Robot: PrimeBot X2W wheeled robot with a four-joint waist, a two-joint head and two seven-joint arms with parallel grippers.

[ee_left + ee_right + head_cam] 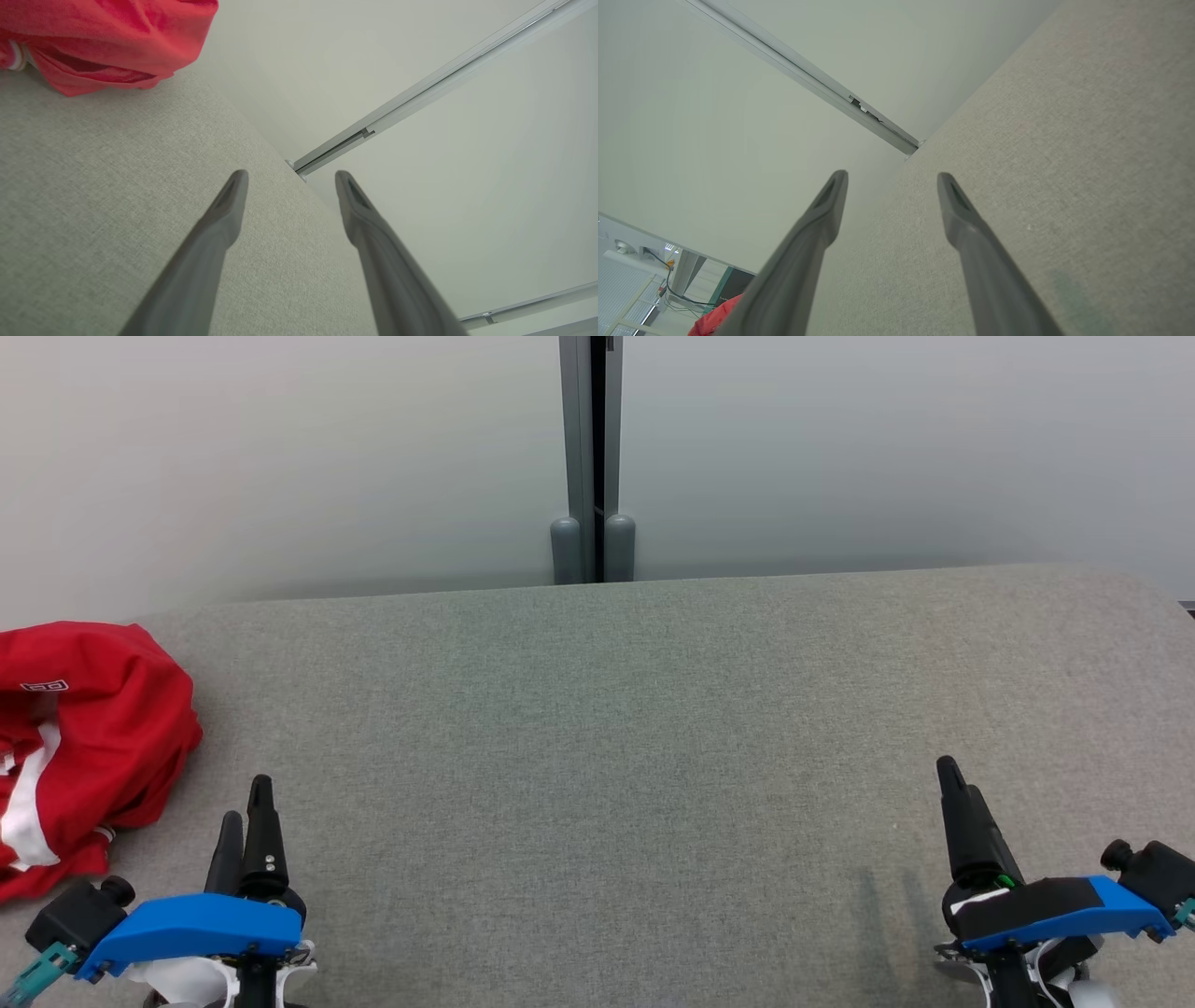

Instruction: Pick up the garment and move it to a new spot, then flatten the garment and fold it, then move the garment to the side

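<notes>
A crumpled red garment (89, 737) with white stripes lies at the far left edge of the grey fabric table (597, 728). My left gripper (246, 800) hovers at the lower left, just right of the garment and apart from it, fingers open and empty. The left wrist view has the garment (107, 37) at its top left, well beyond the open gripper (289, 175). Over the lower right of the table, my right gripper (960, 777) is also open and empty. The right wrist view shows that open gripper (892, 176) and a red scrap of the garment (714, 319) at the bottom left.
A pale wall runs behind the table, with a grey vertical post (592, 457) at its middle. The table's far edge (747, 577) meets the wall. A faint dark smudge (887, 905) marks the cloth near the right gripper.
</notes>
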